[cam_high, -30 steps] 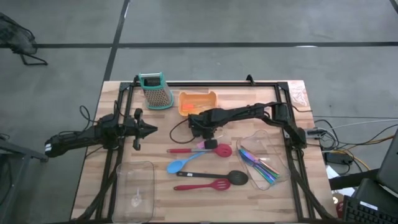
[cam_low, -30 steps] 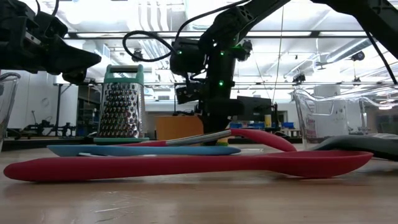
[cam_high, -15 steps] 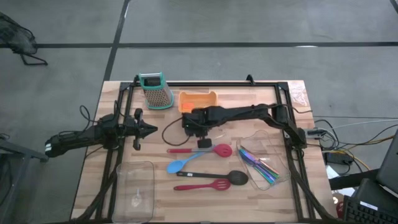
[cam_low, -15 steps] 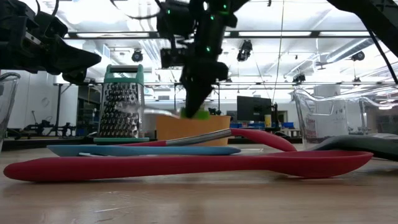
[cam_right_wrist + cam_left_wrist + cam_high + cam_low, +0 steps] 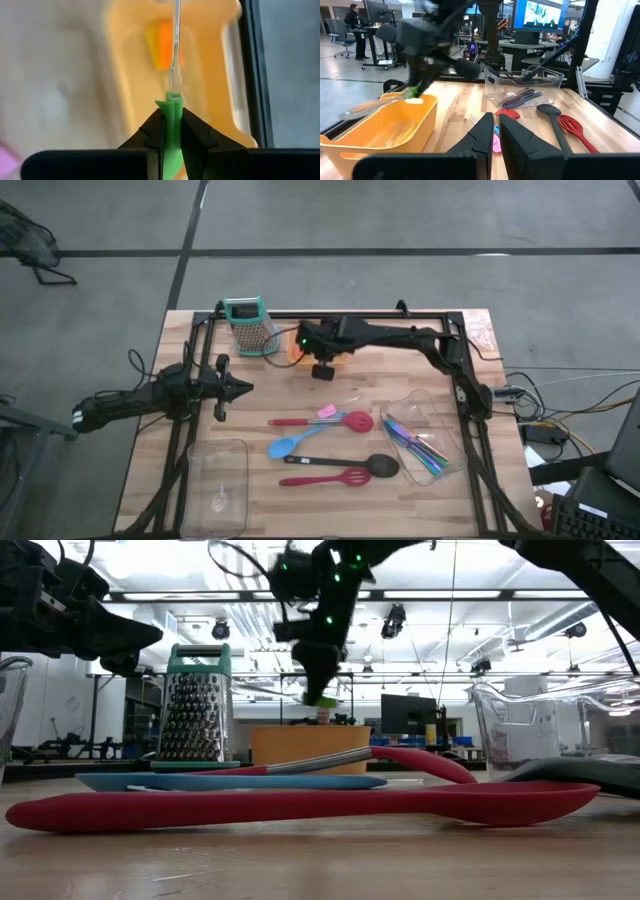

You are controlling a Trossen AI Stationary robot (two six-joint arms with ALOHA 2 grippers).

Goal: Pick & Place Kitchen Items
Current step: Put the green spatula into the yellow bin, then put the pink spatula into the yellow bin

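My right gripper is shut on a small green-headed utensil with a thin clear handle, held above the orange tray. It also shows in the low view and the left wrist view. My left gripper is shut and empty at the table's left. A red spoon, a pink piece, a blue spoon, a black spoon and a red slotted spatula lie flat on the table. An orange piece lies in the tray. My right gripper pinches the utensil's green head between its two fingers. The clear handle sticks out beyond the fingertips. The fingers point down toward the tray. The utensil is lifted clear, above the tray.
A teal-topped box grater stands left of the tray. A clear bin with blue-handled cutlery sits at the right. Another clear bin sits at the near left. The black frame rail runs along the far edge.
My right gripper has risen from beside the red spoon with the green-headed utensil and gone toward the table's far edge. It now stands over the orange tray. The utensil is lifted clear of the table.
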